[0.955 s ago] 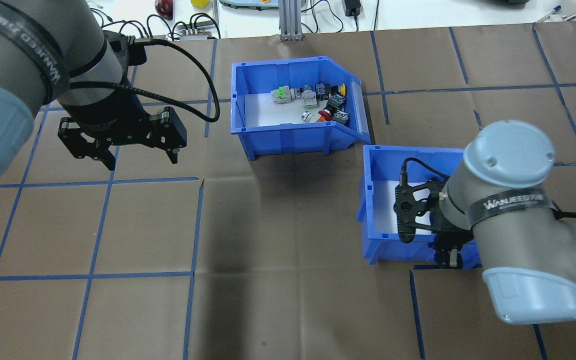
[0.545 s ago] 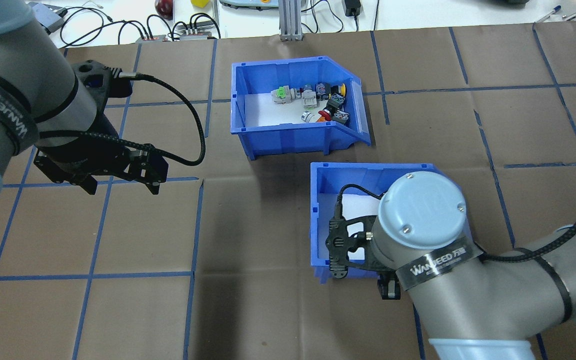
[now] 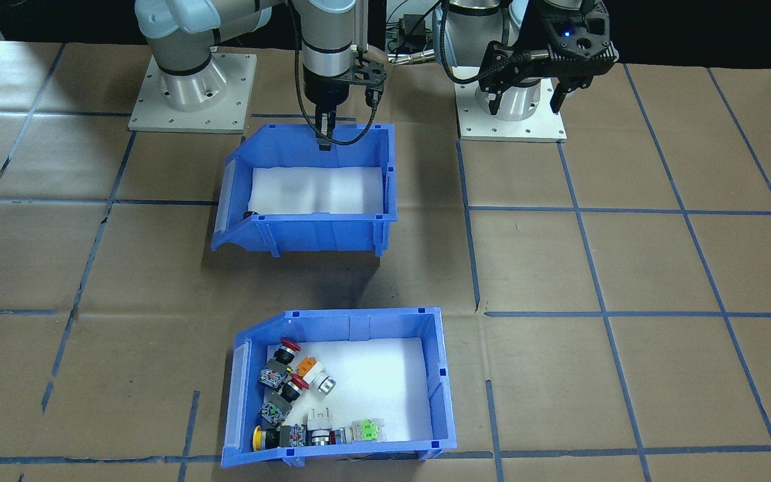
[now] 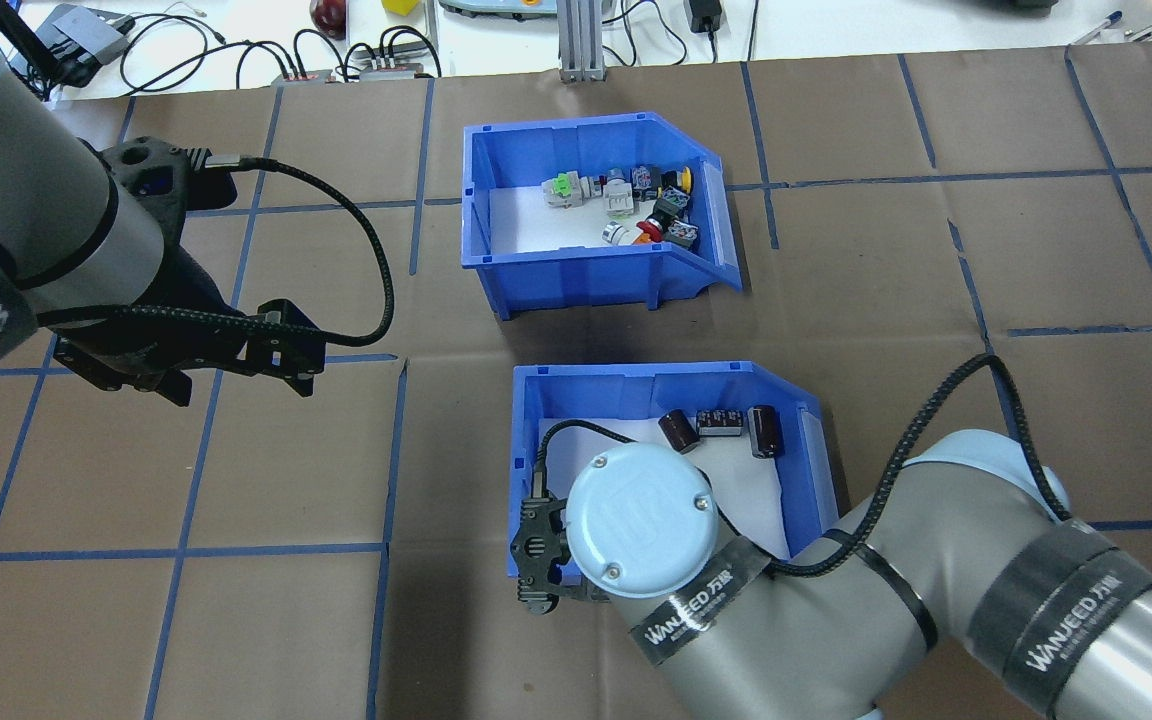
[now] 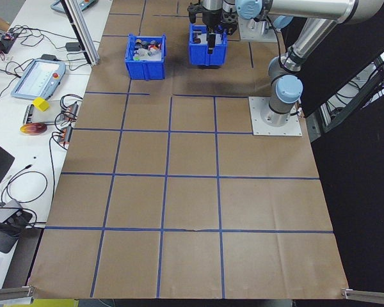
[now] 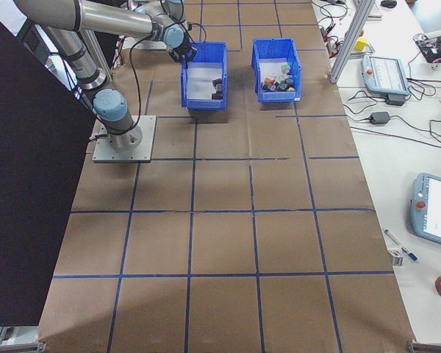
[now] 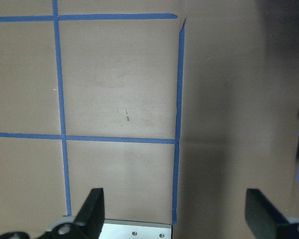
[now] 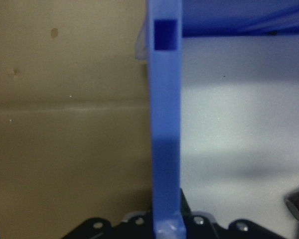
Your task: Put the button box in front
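The button box (image 4: 576,275) is a blue bin with a white liner and colourful push-buttons (image 4: 636,200); it stands at the far side of the table, near the bottom edge of the front-facing view (image 3: 359,326). A second blue bin (image 4: 636,385) holding dark cylinders (image 4: 726,425) sits nearer the robot. My right gripper (image 3: 323,137) is shut on that bin's robot-side wall (image 8: 165,124); in the overhead view my wrist hides it. My left gripper (image 4: 236,388) hangs open and empty over bare paper to the left (image 7: 177,219).
Brown paper with blue tape lines covers the table. Cables (image 4: 356,60) and an aluminium post (image 4: 581,40) lie beyond the far edge. The two base plates (image 3: 191,100) (image 3: 512,120) stand on the robot's side. A teach pendant (image 6: 386,73) rests on the side bench.
My right arm has dragged the cylinder bin left and toward the robot, so it now sits directly on the robot's side of the button box. My left arm has drawn back toward the robot, still open.
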{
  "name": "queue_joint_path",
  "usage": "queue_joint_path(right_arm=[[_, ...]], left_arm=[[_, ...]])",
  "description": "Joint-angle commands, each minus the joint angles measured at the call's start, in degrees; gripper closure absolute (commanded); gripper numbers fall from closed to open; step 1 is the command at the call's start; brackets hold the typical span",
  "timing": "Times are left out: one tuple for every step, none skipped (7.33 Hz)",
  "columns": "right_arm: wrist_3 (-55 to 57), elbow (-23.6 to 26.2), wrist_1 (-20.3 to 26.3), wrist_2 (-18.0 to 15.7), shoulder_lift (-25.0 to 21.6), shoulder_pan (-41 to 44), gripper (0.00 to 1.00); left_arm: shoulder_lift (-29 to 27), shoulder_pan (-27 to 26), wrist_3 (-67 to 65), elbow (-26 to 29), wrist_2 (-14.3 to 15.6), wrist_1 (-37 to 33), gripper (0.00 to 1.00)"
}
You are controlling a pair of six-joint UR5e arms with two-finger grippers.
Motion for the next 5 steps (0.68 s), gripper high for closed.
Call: queue_joint_path(right_arm=[[1.6, -1.0, -0.9, -1.8, 2.9, 1.5, 0.92], [1.3, -1.0, -0.7, -2.6, 2.9, 1.5, 0.93], [1.3, -0.9, -0.7, -2.6, 3.0, 1.5, 0.92], [1.5, -0.9, -0.7, -2.6, 2.9, 1.5, 0.80], [1.8, -0.9, -0.6, -2.4, 2.8, 1.5, 0.23]], left_arm=[[-0.4, 0.5, -1.1, -0.5, -3.5, 0.6, 0.03], [-0.9, 0.5, -1.1, -0.6, -3.4, 0.6, 0.02], [-0.9, 0.5, -1.0, -1.0, -2.6, 0.6, 0.02], [-0.9, 0.5, -1.0, -1.2, -2.5, 0.7, 0.02], [-0.6, 0.5, -1.0, -1.2, -2.5, 0.7, 0.02]])
